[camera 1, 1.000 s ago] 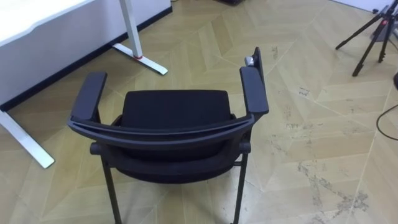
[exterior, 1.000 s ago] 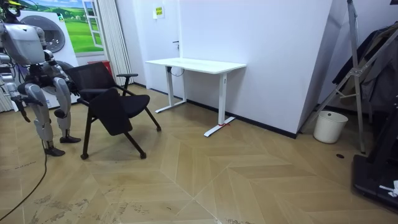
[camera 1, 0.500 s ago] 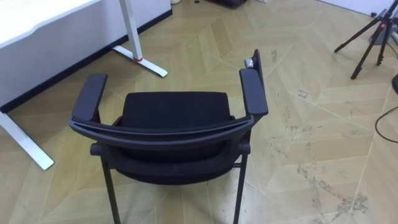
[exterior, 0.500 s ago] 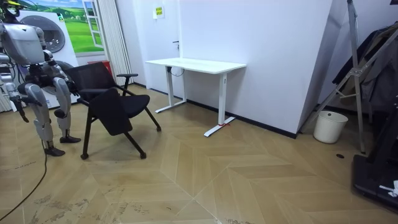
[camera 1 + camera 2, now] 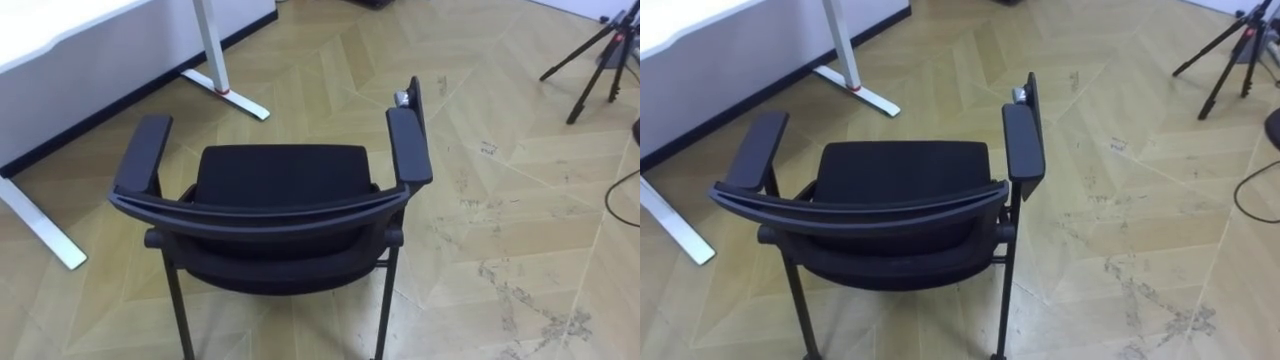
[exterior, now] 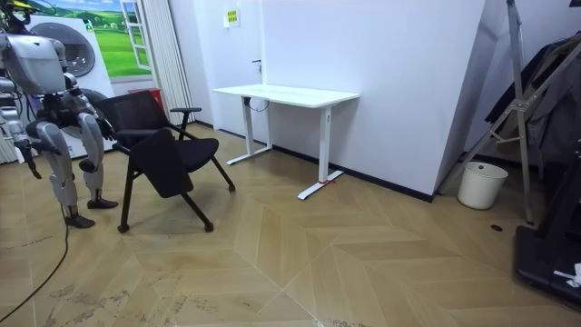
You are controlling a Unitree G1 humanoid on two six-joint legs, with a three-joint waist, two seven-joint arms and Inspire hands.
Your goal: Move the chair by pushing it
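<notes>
Both eye views looked steeply down from the robot's head, close in behind the black chair (image 5: 275,185). Its backrest rim ran across mid-frame and its legs ran off the bottom edge. They faced forward over the seat, catching the white desk (image 5: 70,40) at the upper left and a tripod (image 5: 592,55) at the upper right. In the right eye view everything sat a touch further left in frame. The room view stood well off on the wooden floor (image 6: 363,263) and looked across at the white wall (image 6: 390,82). It had the robot and black chair at its far left, the white desk left of centre and a white bucket (image 6: 481,185) at the right. All three views shared the black chair, the white desk and the wooden floor between them.
</notes>
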